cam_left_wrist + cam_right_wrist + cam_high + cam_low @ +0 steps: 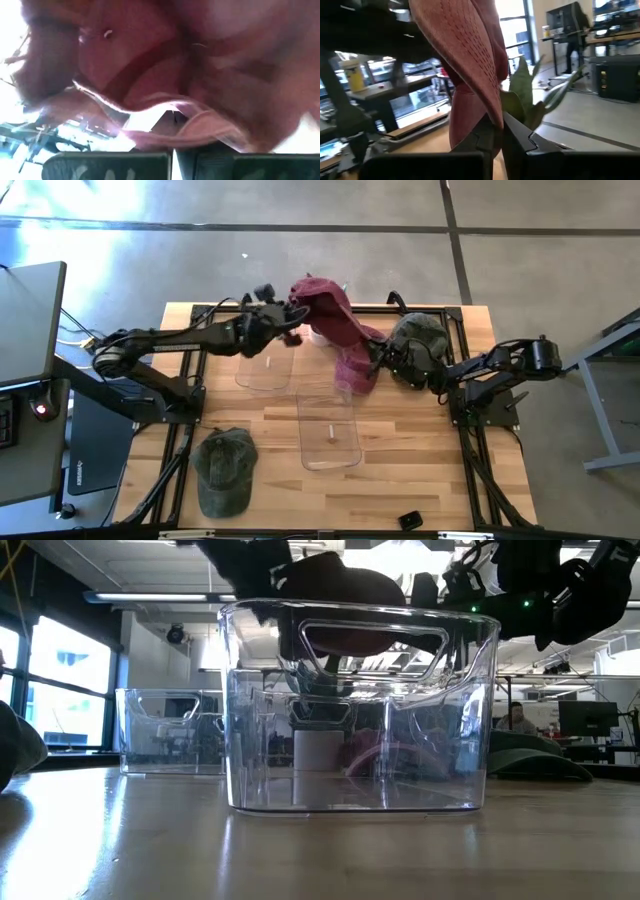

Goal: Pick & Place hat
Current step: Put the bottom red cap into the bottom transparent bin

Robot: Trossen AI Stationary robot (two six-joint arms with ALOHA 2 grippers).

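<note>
Near the tabletop's (400,490) front left corner you see a soft olive cap (224,468) lying flat on the wood grain. A clear, rigid plastic bin (328,430) stands in the middle. Behind it the red hat (335,330), limp ribbed cloth, hangs stretched above the tabletop: the left gripper (293,312) pinches one end, the right gripper (376,360) is clamped on the other. A second olive cap (418,332) lies near the back right corner.
</note>
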